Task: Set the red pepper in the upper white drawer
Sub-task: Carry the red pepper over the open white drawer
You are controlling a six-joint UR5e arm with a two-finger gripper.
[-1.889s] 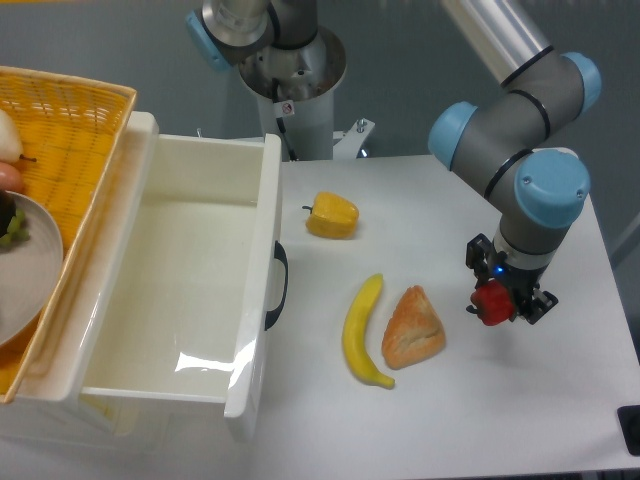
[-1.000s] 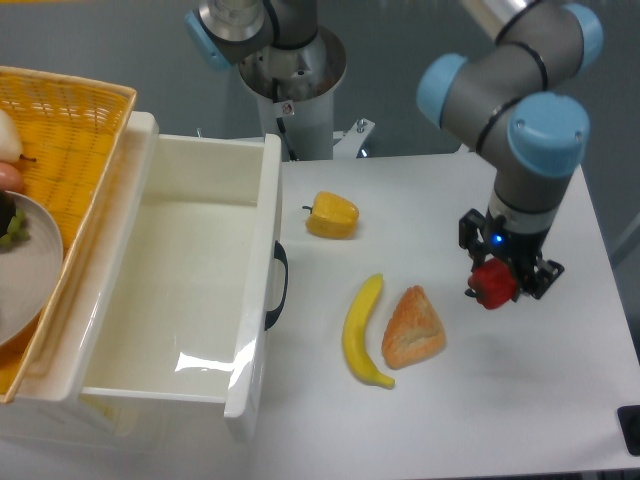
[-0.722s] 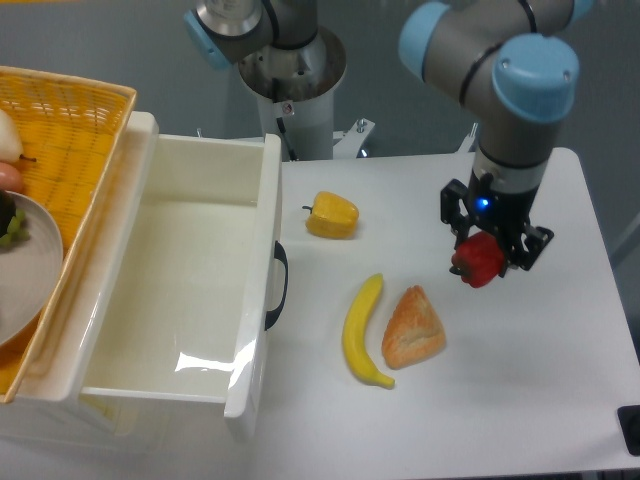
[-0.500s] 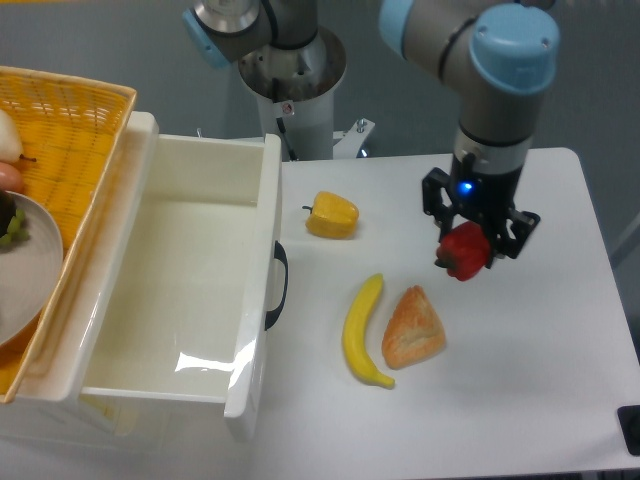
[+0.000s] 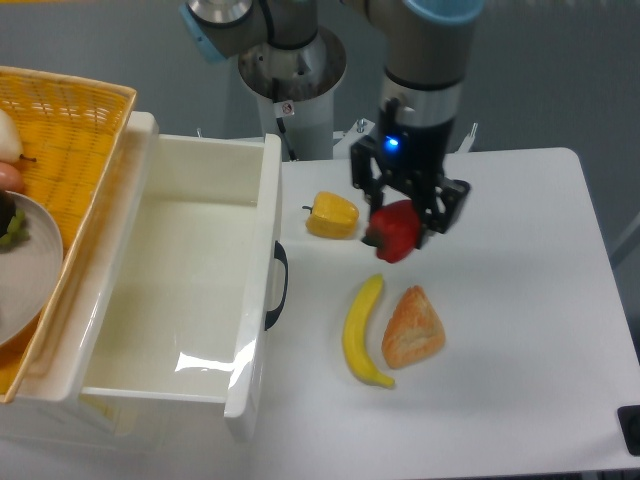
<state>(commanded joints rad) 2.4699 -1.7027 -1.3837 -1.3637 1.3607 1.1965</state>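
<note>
camera view: one fixed view from above and in front of the table [image 5: 520, 300].
gripper [image 5: 405, 215]: black fingers clamped on the red pepper [image 5: 395, 231], carrying it in the air; the arm above is cut off by the top edge.
red pepper: glossy red, hanging over the table just right of the yellow pepper [image 5: 332, 215] and above the banana [image 5: 361, 332]; its upper part is hidden between the fingers and its stem is hard to make out.
upper white drawer [image 5: 190, 290]: pulled open at left, inside bare and shiny, dark curved handle [image 5: 279, 287] on its front wall facing the table; its near corner hides whatever lies under it.
yellow wicker basket [image 5: 70, 140]: sits against the drawer's far left rim, cut off by the left edge.
plate [image 5: 25, 280]: grey, only partly in view inside the basket, with a few fruits at the frame edge too cropped to name.
pastry [image 5: 412, 327]: golden triangular piece beside the banana, close to touching.
robot base [image 5: 290, 75]: grey column behind the drawer, top cropped.
dark object [image 5: 630, 428]: at the lower right corner, mostly out of frame, cannot tell what it is.
</note>
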